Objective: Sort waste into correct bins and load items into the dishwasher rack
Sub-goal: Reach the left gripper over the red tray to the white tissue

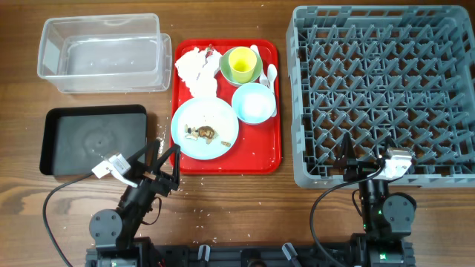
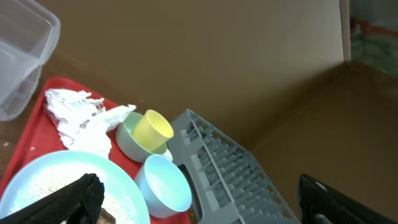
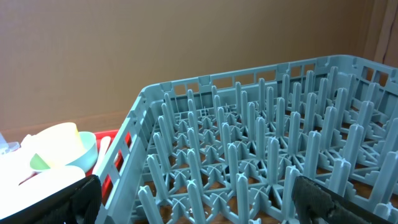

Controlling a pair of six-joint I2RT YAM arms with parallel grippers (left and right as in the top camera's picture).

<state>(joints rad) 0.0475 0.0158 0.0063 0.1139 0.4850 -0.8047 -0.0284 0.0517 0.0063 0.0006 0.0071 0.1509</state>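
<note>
Grey rack [image 1: 382,89] at 3 o'clock on the counter [image 1: 245,211], red tray [image 1: 260,152] at 12, clear tub [image 1: 104,53] at 10, black tray [image 1: 93,137] at 8. On the red tray: plate [image 1: 220,115] with scraps [image 1: 202,133], blue bowl [image 1: 254,103], cup [image 1: 242,64] inside the green bowl [image 1: 225,68], napkins [image 1: 194,70]. Left hand [image 1: 165,148] at 7, right hand [image 1: 365,148] at 5, both released, grasping nothing.

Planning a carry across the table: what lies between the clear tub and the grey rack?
The red tray, carrying napkins and the yellow cup, lies between clear tub and rack; the overhead view shows it.
</note>
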